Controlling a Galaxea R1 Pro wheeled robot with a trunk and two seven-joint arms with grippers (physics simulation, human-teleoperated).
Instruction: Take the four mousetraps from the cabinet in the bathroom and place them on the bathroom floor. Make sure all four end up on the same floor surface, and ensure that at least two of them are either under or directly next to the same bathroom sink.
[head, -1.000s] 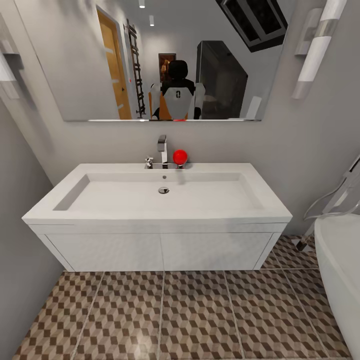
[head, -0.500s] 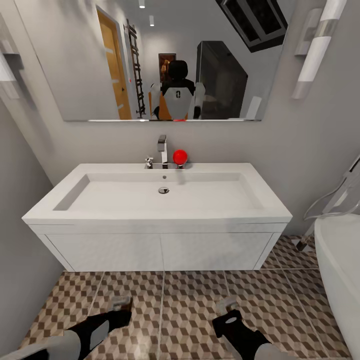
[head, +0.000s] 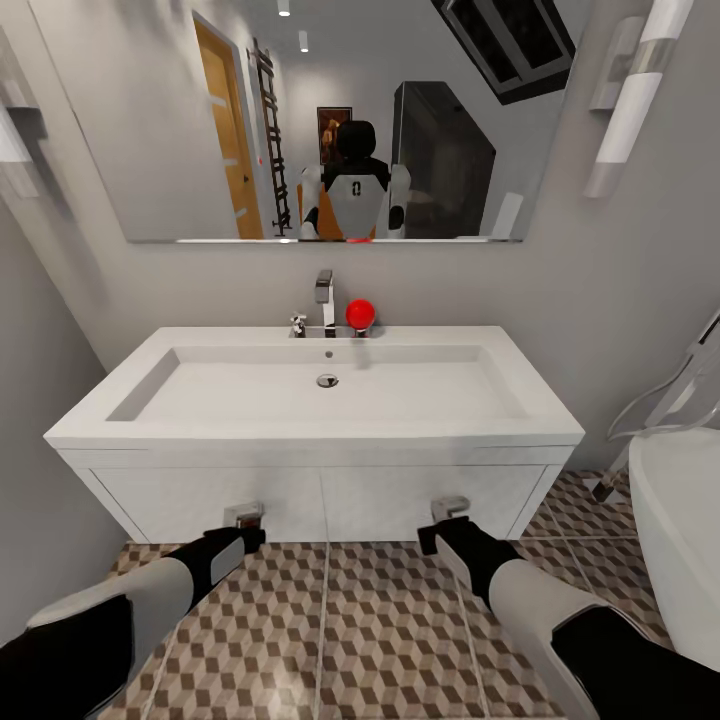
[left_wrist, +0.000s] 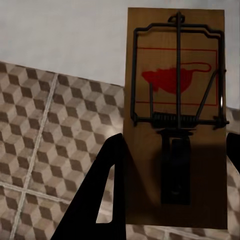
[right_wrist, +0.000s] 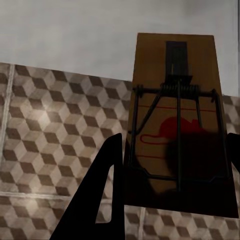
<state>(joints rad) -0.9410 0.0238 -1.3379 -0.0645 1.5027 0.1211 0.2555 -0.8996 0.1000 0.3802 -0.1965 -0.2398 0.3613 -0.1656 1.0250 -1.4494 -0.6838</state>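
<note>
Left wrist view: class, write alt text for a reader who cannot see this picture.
A wooden mousetrap with a red mouse print and a dark wire spring is held between the dark fingers of the left gripper. Behind it are the cube-patterned bathroom floor and a white surface.

I have both arms stretched forward and level, side by side and well apart. My left hand (head: 245, 515) is clamped on a mousetrap (left_wrist: 175, 117); my right hand (head: 450, 509) grips another mousetrap (right_wrist: 176, 125).

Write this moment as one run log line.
left hand: holds mousetrap | right hand: holds second mousetrap | both above floor, facing sink
</note>
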